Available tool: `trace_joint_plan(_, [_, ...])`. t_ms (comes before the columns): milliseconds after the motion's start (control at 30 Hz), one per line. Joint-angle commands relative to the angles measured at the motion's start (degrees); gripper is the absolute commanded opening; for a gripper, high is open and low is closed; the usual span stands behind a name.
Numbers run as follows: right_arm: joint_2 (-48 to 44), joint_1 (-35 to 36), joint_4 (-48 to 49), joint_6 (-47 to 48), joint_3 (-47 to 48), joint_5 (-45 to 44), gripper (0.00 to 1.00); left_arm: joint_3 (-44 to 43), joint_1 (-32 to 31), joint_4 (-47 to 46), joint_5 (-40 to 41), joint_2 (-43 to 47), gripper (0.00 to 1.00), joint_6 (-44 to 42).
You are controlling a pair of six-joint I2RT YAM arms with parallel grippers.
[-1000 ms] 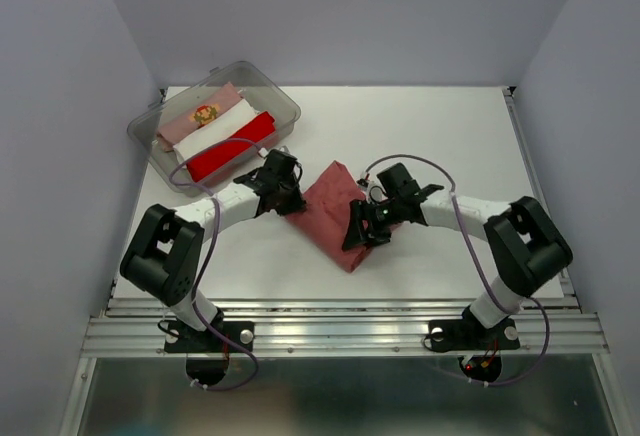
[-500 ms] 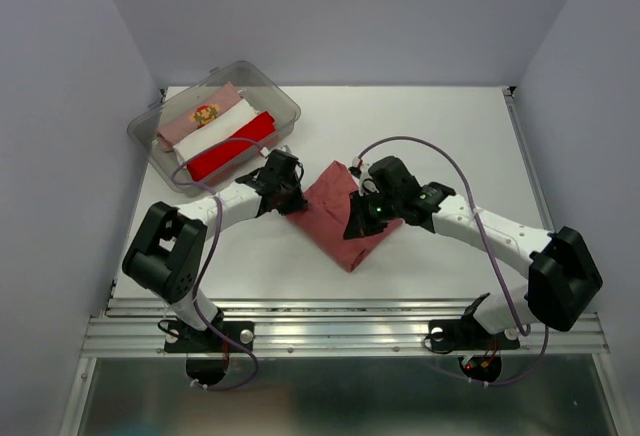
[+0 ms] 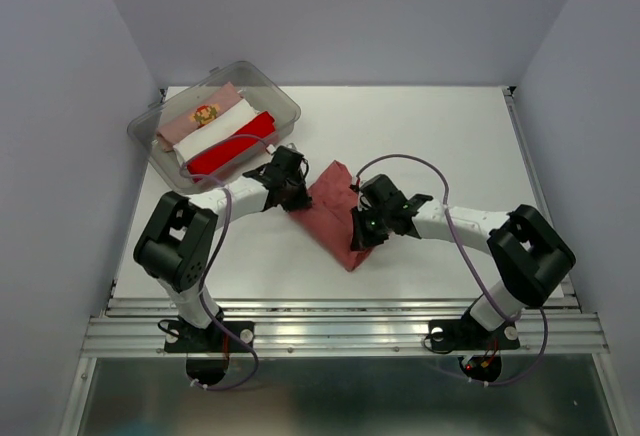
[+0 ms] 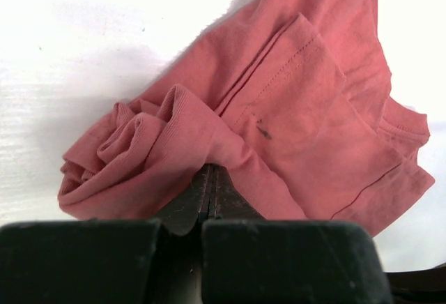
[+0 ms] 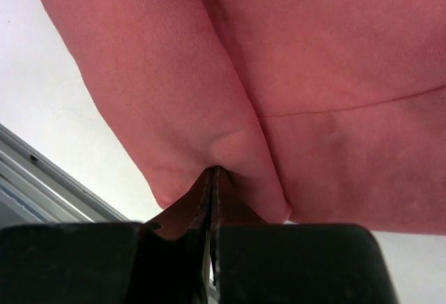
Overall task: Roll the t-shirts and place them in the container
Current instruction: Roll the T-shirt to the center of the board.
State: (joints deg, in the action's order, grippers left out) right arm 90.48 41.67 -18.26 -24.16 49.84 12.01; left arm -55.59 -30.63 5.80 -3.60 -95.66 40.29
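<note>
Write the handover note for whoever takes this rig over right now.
Left gripper: jaws shut, pinching the brick-red t-shirt at its bunched, partly rolled end.
Right gripper: jaws shut on a fold of the same shirt.
A pink bundle, a white bundle and a red bundle lie in the clear bin.
Done: roll started.
To do: finish rolling this shirt.

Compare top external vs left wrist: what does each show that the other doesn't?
Top external only: the clear bin holding pink, white and red bundles, plus the right gripper on the brick-red t-shirt. Left wrist only: the rolled end of the cloth, sleeve stitching, a small dark mark. Both: the t-shirt on the white table, left gripper shut on it.
</note>
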Motion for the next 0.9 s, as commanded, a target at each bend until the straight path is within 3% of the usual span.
trace_joint_plan(0, [2.9,0.1,2.2,1.7,-4.1,-4.1,0.01,-3.0,0.2,1.4,1.6,-2.9,0.00,-2.7])
trace_joint_plan(400, [3.6,0.1,1.0,2.3,-5.1,-6.8,0.01,-2.4,0.3,-0.5,2.4,-6.9,0.00,-4.0])
trace_joint_plan(600, [-6.1,0.1,-3.6,0.3,0.9,-5.2,0.02,-3.0,0.2,0.0,2.1,-2.6,0.00,-5.1])
trace_joint_plan(700, [-9.4,0.1,0.4,-3.1,3.8,-3.1,0.03,-4.0,0.3,0.8,2.6,-2.4,0.00,-5.6])
trace_joint_plan(867, [-5.6,0.6,5.6,-5.8,7.5,-0.9,0.02,-3.7,0.2,0.5,2.1,-4.3,0.00,-5.7])
